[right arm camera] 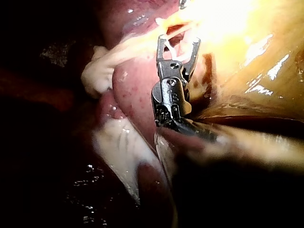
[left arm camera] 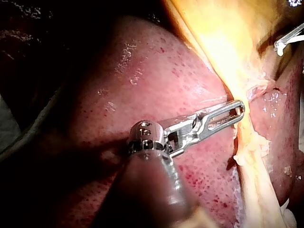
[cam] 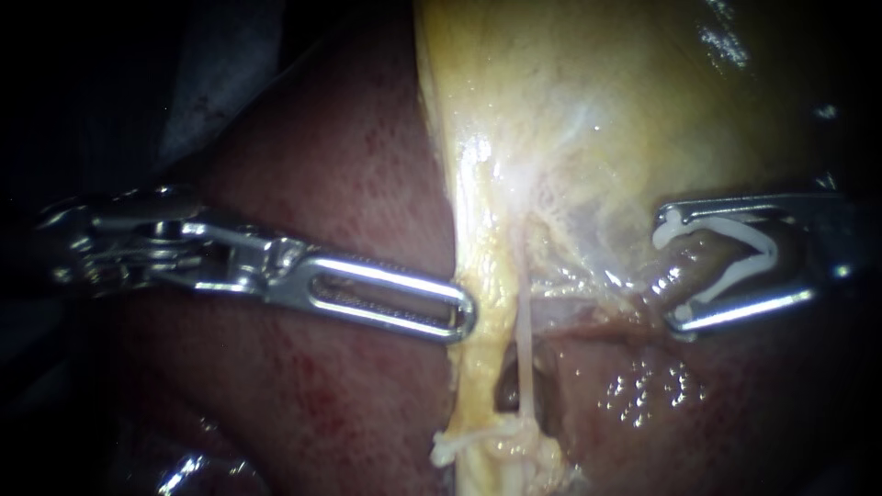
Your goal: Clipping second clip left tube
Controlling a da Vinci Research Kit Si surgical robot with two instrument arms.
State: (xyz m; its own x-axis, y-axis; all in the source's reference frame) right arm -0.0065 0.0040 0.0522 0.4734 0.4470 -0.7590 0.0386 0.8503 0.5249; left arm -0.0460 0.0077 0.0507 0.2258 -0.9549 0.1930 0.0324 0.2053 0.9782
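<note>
My right instrument comes in from the right, its two jaws standing wide apart with a white V-shaped clip seated between them. The clip and jaws stand in front of brownish tissue under the yellow gallbladder. In the right wrist view the same jaws carry the clip ahead of them. My left instrument reaches in from the left, its slotted jaws lying together on the edge of a yellow tissue band; its tip meets that band. A thin pale tube runs down between both instruments.
Dark red liver lies under my left instrument and below the tubes. A whitish knot of tissue sits at the thin tube's lower end, beside a small dark opening. Wet glistening liver lies under my right instrument.
</note>
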